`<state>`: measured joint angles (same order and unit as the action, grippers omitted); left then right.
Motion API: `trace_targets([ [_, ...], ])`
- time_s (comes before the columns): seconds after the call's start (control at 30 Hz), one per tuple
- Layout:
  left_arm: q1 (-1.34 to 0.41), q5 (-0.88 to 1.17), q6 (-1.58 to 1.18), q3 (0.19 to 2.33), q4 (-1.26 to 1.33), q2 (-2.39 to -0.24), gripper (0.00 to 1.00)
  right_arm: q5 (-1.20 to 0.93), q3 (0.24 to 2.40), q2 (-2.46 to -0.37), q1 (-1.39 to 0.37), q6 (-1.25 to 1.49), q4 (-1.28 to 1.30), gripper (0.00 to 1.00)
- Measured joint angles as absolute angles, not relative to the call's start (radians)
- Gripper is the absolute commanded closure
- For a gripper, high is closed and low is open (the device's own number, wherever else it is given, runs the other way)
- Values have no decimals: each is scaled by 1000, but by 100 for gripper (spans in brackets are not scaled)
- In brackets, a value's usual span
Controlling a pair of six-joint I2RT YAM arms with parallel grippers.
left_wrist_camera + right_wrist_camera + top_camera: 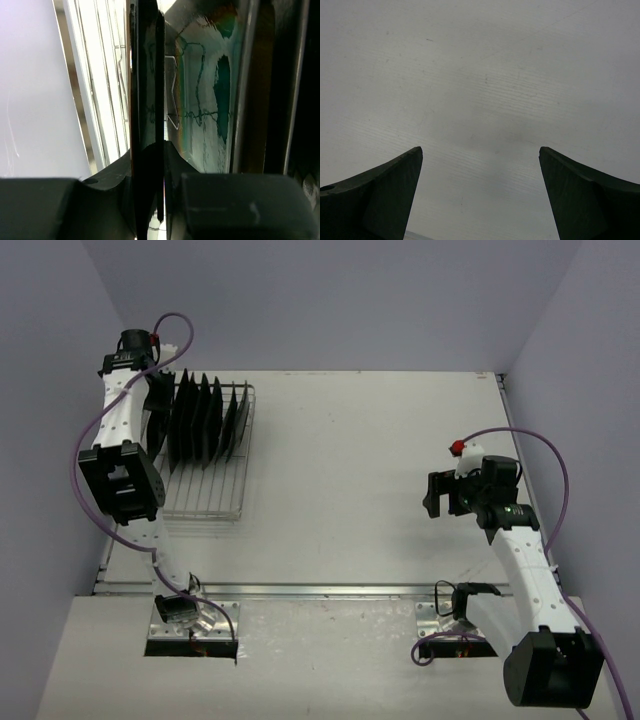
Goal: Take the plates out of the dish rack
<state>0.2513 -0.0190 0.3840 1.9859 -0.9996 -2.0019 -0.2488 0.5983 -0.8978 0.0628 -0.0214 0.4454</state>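
The silver wire dish rack point(206, 492) lies at the table's left, with several black plates point(203, 418) standing upright in its far half. My left gripper point(156, 408) sits at the rack's left end, on the leftmost plate point(163, 430). In the left wrist view that plate's dark rim point(145, 75) runs straight up between the fingers, and the left gripper point(149, 150) is shut on it, both pads touching. A neighbouring plate point(210, 100) fills the right side, glossy with reflections. My right gripper point(436, 494) hovers open over bare table point(480, 75), nothing between its jaws point(480, 155).
The near half of the rack point(200, 502) holds no plates. A side wall point(35, 100) stands close on the left of the rack. A metal rail point(320, 591) runs along the table's near edge by the arm bases.
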Motion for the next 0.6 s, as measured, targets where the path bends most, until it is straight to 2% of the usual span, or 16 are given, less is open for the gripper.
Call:
trace_targets([
  [0.33,256,47,369,2236,-1170,-2048,100,-271,598,-898,63,-18,446,1],
  [0.6,255,74,369,2264,-1168,-2025,100,-290,598,-899,63,-18,446,1],
])
